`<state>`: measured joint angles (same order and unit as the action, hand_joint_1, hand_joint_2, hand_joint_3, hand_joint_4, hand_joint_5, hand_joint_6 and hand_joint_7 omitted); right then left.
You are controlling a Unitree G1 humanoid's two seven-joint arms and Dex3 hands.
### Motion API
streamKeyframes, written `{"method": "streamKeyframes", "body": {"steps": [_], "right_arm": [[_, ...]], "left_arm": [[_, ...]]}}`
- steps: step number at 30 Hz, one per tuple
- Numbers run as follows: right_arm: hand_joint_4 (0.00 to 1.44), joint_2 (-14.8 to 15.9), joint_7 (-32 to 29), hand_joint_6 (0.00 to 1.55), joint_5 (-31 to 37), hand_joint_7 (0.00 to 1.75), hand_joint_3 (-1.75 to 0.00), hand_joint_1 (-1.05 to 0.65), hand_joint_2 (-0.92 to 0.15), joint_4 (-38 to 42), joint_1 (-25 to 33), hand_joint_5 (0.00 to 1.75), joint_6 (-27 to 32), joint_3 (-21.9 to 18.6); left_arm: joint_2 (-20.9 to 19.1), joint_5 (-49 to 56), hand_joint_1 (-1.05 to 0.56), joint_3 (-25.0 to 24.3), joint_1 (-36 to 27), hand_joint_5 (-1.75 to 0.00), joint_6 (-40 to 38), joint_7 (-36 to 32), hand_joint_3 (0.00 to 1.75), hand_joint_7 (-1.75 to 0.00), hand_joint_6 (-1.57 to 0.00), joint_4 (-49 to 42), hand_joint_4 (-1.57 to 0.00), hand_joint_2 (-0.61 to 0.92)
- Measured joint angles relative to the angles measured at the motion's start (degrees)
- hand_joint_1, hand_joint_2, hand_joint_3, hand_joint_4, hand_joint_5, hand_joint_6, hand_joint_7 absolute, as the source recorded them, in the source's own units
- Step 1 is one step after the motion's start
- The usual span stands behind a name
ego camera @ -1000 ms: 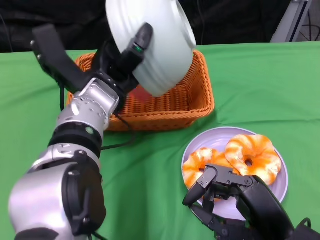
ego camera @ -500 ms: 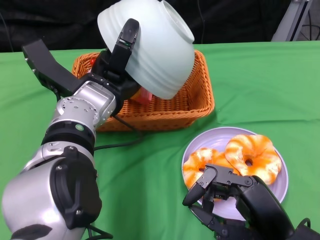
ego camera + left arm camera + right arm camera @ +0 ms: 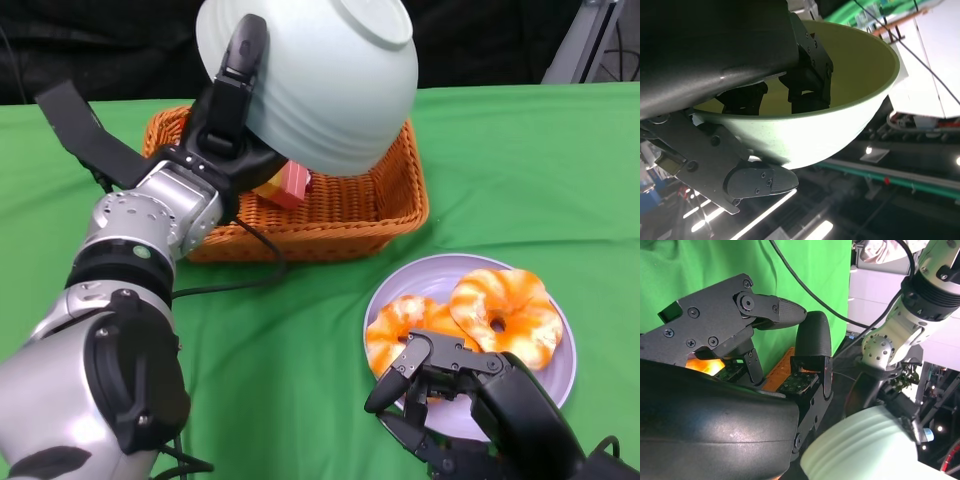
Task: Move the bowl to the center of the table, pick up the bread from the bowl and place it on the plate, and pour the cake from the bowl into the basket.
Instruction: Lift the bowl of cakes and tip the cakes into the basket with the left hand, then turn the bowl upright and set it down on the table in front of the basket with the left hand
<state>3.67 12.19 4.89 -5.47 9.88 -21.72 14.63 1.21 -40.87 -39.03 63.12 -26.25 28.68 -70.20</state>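
Observation:
My left hand (image 3: pixel 232 110) grips the pale green bowl (image 3: pixel 320 80) by its rim and holds it turned over above the orange wicker basket (image 3: pixel 385 200). A pink and yellow piece of cake (image 3: pixel 285 183) lies in the basket under the bowl. In the left wrist view the bowl (image 3: pixel 850 95) shows an empty inside with my fingers (image 3: pixel 807 82) over its rim. Orange swirled bread (image 3: pixel 495 310) lies on the lilac plate (image 3: pixel 560 375) at the front right. My right hand (image 3: pixel 470 395) rests at the plate's near edge, fingers closed and holding nothing.
A green cloth (image 3: pixel 510 170) covers the table. Black cables (image 3: pixel 240 285) run from my left forearm across the cloth in front of the basket. Dark space lies beyond the table's far edge.
My left hand has tipped the bowl further, from on its side to upside down, and the cake now shows in the basket below it. The right hand has not moved.

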Motion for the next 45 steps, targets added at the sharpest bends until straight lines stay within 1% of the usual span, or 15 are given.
{"method": "streamKeyframes", "body": {"steps": [1,3,5,11,15,18,19,21,26,30,31,33,37,41,45], "right_arm": [[0.74,0.0,0.0,0.69,0.0,1.32,-0.68,-0.28,-0.67,0.0,0.0,1.7,0.0,0.0],[0.74,0.0,-0.1,0.69,0.1,1.32,-0.69,-0.29,-0.67,0.0,0.0,1.69,0.0,0.0],[0.74,0.0,-0.2,0.69,0.2,1.32,-0.69,-0.29,-0.67,0.0,0.0,1.69,0.0,0.0],[0.74,0.0,-0.2,0.69,0.2,1.31,-0.67,-0.3,-0.69,0.0,0.0,1.7,0.0,0.0],[0.74,0.0,-0.3,0.69,0.5,1.3,-0.65,-0.3,-0.7,0.0,0.0,1.7,0.0,0.0],[0.73,0.1,-0.3,0.69,0.5,1.3,-0.64,-0.31,-0.7,0.0,0.0,1.7,0.0,0.0],[0.73,0.0,-0.3,0.69,0.5,1.3,-0.64,-0.3,-0.7,0.0,0.0,1.7,0.0,0.0],[0.73,0.0,-0.3,0.69,0.4,1.31,-0.64,-0.29,-0.7,0.0,0.0,1.7,0.0,0.0],[0.73,0.1,-0.2,0.69,0.4,1.31,-0.64,-0.28,-0.7,0.1,-0.1,1.7,0.0,-0.1],[0.73,0.1,-0.2,0.69,0.4,1.3,-0.65,-0.28,-0.7,0.2,-0.2,1.71,0.0,-0.2],[0.73,0.1,-0.1,0.69,0.4,1.3,-0.65,-0.29,-0.7,0.2,-0.3,1.71,0.0,-0.1],[0.72,0.1,0.0,0.69,0.1,1.3,-0.64,-0.29,-0.7,0.3,-0.3,1.73,-0.1,-0.2],[0.71,0.6,0.1,0.69,0.0,1.29,-0.63,-0.28,-0.71,0.4,-0.3,1.73,-0.2,-0.5],[0.71,0.8,0.1,0.69,0.0,1.29,-0.62,-0.29,-0.71,0.5,-0.4,1.74,-0.3,-0.5],[0.72,0.9,0.3,0.69,0.0,1.29,-0.61,-0.3,-0.72,1.4,-0.6,1.75,-1.3,-0.5]], "left_arm": [[-0.1,0.0,-0.3,0.0,0.0,-1.75,-0.2,0.6,0.74,-1.75,-0.74,0.0,-0.93,0.81],[-0.6,0.0,-0.35,0.0,0.0,-1.75,-1.0,1.7,0.53,-1.75,-0.71,0.0,-0.92,0.9],[-1.1,-0.2,-0.36,-0.2,0.0,-1.75,-1.9,2.8,0.45,-1.75,-0.69,0.0,-0.91,0.91],[-2.6,-0.3,-0.32,-0.6,0.0,-1.75,-3.4,4.9,0.44,-1.75,-0.66,0.0,-0.9,0.91],[-3.9,1.2,-0.3,2.5,-0.3,-1.75,-3.5,8.9,0.41,-1.75,-0.66,0.4,-0.87,0.91],[-5.3,3.6,-0.29,6.0,-0.5,-1.75,-4.8,12.8,0.46,-1.75,-0.63,1.6,-0.85,0.92],[-5.9,4.5,-0.28,7.2,-0.5,-1.75,-5.4,14.1,0.66,-1.75,-0.64,2.3,-0.85,0.8],[-7.7,6.4,-0.27,10.2,-0.7,-1.75,-6.5,16.6,0.88,-1.75,-0.65,4.5,-0.85,0.68],[-12.5,12.1,-0.26,18.5,-2.7,-1.75,-3.7,25.1,1.15,-1.75,-0.69,13.6,-0.86,0.53],[-15.0,13.9,-0.26,21.8,-4.2,-1.75,-1.3,27.7,1.19,-1.75,-0.69,19.0,-0.86,0.49],[-15.5,14.4,-0.24,22.9,-5.3,-1.75,-0.6,28.1,0.97,-1.75,-0.67,21.2,-0.86,0.58],[-17.4,17.1,-0.21,26.5,-9.0,-1.75,2.5,30.2,0.79,-1.75,-0.65,28.1,-0.85,0.68],[-20.4,25.1,-0.05,32.3,-17.8,-1.75,15.3,29.7,1.13,-1.68,-0.71,43.4,-0.84,0.52],[-22.4,33.7,-0.01,35.1,-25.0,-1.75,32.0,24.2,1.18,-1.64,-0.67,51.8,-0.82,0.5],[-23.6,40.1,0.03,36.9,-29.9,-1.75,46.7,19.3,1.16,-1.61,-0.66,54.0,-0.83,0.5]]}}
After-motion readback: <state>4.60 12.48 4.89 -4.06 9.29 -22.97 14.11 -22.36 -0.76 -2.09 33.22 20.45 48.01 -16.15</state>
